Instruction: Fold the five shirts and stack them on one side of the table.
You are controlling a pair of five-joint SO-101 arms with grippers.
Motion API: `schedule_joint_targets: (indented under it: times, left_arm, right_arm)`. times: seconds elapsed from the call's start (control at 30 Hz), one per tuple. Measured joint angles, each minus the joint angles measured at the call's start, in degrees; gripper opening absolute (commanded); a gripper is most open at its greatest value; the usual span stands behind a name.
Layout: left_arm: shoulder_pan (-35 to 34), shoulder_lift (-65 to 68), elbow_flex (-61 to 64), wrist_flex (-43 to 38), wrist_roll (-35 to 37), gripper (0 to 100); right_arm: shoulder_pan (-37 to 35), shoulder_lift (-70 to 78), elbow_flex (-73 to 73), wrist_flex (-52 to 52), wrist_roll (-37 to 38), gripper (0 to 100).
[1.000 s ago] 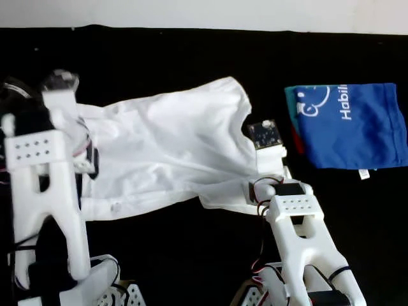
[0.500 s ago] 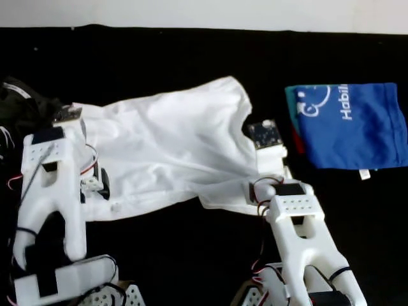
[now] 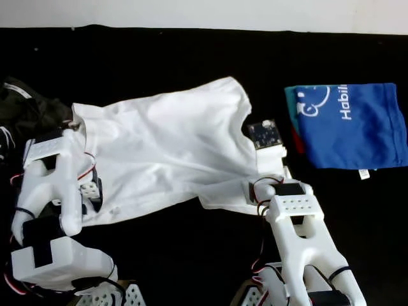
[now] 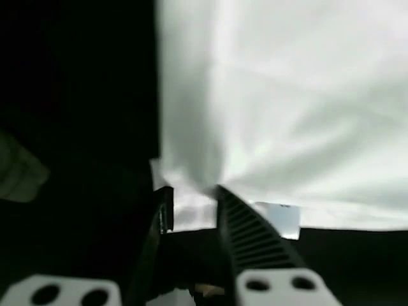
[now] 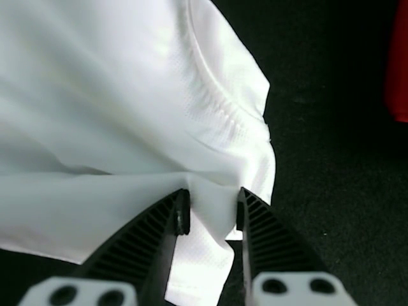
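I have the spread shirt (image 3: 166, 146) lying across the middle of the table (image 3: 191, 51), with the folded stack (image 3: 350, 127) well apart on its right, toward the table's right edge. A heap of cloth (image 3: 25, 108) sits at the far left, just beside the shirt's back-left corner. My left gripper (image 4: 191, 191) is at the shirt's left edge, my right gripper (image 5: 210, 204) at its near right corner — each with cloth between its fingers.

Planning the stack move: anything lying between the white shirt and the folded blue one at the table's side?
Nothing lies on the bare table between the white shirt and the blue shirt. The right claw sits there, clamped on the white shirt's near edge.
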State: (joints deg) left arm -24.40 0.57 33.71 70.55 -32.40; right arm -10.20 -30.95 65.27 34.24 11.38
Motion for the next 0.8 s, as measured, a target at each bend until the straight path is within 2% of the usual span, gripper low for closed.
schedule_joint_targets:
  times: [0.27, 0.63, 0.8]
  left_arm:
    - [4.3, -0.8, 0.0, 1.9, 0.3, 1]
    - [9.7, -22.1, -6.9, 11.6, 4.6, 1]
    - [7.4, -16.1, -3.6, 6.7, 3.2, 13]
  right_arm:
    - [0.0, 0.0, 0.0, 0.0, 0.0, 12.4]
    - [0.0, 0.0, 0.0, 0.0, 0.0, 12.4]
    - [0.0, 0.0, 0.0, 0.0, 0.0, 12.4]
